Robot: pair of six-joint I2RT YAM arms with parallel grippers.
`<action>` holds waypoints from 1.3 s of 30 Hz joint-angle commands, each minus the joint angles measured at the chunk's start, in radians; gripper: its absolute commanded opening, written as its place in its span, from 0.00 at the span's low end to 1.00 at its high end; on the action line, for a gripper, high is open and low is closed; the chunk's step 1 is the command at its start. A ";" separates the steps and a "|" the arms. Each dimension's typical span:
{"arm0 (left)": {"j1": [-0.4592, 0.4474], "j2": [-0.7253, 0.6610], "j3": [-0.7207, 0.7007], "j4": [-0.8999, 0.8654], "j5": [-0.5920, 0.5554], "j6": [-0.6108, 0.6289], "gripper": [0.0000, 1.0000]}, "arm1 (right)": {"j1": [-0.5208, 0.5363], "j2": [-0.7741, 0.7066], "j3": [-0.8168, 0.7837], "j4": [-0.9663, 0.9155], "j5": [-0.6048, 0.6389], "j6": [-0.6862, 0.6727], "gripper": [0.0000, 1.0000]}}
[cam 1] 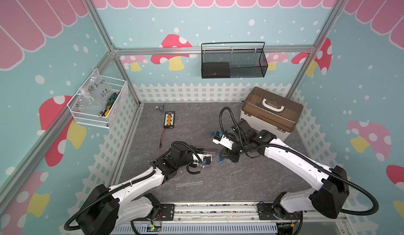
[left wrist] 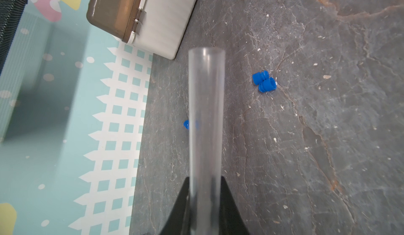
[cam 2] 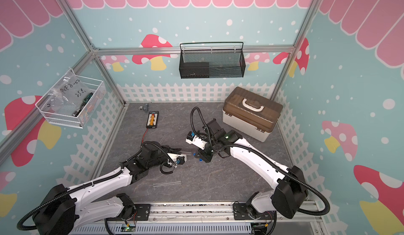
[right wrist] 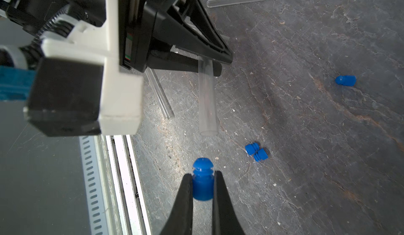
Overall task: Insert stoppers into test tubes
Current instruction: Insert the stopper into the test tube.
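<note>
My left gripper [left wrist: 206, 180] is shut on a clear test tube [left wrist: 206, 113], which sticks out past the fingers with its open mouth forward. My right gripper [right wrist: 203, 176] is shut on a blue stopper [right wrist: 202, 185], ribbed end forward, a short way from the held tube's mouth [right wrist: 208, 132]. In both top views the two grippers face each other at mid-table [cam 1: 215, 154]. Two loose stoppers [right wrist: 255, 152] lie together on the grey table, and a third stopper [right wrist: 345, 80] lies apart. One more tube [right wrist: 160, 94] lies under the left gripper, another [cam 1: 189, 183] nearer the front.
A box with a brown lid [cam 1: 271, 113] stands at the back right. A black charger board [cam 1: 169, 119] with a red wire lies at the back left. Wire baskets [cam 1: 234, 61] hang on the walls. A metal rail [cam 1: 214, 209] runs along the front edge.
</note>
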 commanded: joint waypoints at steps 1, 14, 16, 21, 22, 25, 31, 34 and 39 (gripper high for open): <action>-0.009 -0.008 -0.015 0.029 -0.006 0.048 0.00 | 0.004 0.027 0.036 -0.040 -0.039 -0.001 0.06; -0.025 -0.015 -0.020 0.020 0.000 0.060 0.00 | 0.005 0.074 0.065 -0.034 -0.049 -0.009 0.06; -0.026 -0.015 -0.021 0.023 -0.001 0.055 0.00 | 0.004 0.080 0.067 -0.033 -0.049 -0.011 0.06; -0.027 -0.018 -0.020 0.027 -0.002 0.041 0.00 | 0.006 0.077 0.061 -0.033 -0.041 -0.014 0.06; -0.027 -0.019 -0.021 0.031 -0.002 0.034 0.00 | 0.005 0.073 0.058 -0.032 -0.036 -0.014 0.06; -0.027 -0.024 -0.022 0.038 0.005 0.024 0.00 | 0.005 0.068 0.051 -0.032 -0.028 -0.016 0.06; -0.027 -0.033 -0.023 0.048 0.022 0.002 0.00 | 0.008 0.078 0.057 -0.014 -0.036 -0.011 0.06; -0.028 -0.043 -0.024 0.049 0.034 -0.002 0.00 | 0.011 0.090 0.068 -0.010 -0.036 -0.011 0.06; -0.046 -0.051 -0.031 0.040 0.021 0.041 0.00 | 0.013 0.113 0.099 -0.012 -0.037 -0.006 0.05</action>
